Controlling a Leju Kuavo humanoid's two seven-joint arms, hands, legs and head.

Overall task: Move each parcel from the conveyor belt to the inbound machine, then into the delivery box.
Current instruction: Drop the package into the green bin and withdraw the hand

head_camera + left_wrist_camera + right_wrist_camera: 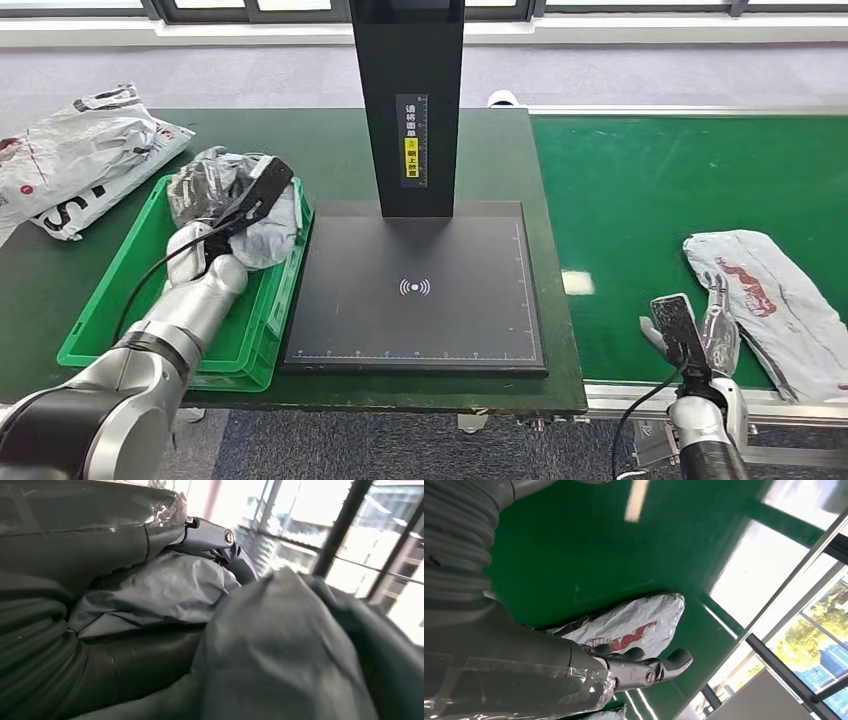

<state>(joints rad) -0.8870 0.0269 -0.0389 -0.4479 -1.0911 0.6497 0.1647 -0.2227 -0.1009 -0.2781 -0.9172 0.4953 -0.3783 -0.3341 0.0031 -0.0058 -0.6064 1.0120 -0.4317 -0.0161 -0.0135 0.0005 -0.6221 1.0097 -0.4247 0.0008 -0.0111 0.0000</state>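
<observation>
Green belt (620, 200) carries a grey parcel (775, 300) beside my spread right hand (695, 335); my left hand (235, 210) grips a crumpled parcel (215, 180) over the bin (120, 300).

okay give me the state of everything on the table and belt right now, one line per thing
Grey parcel: crumpled, in left hand's grip above the green box.
Left hand: gripping that parcel.
Green delivery box: open, bare floor showing.
Inbound machine: platform bare.
Parcel on the conveyor belt: lying flat.
Right hand: open, beside it.

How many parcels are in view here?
4: a grey parcel held by the left hand over the green delivery box, two white parcels left of the box, one on the conveyor belt.
</observation>
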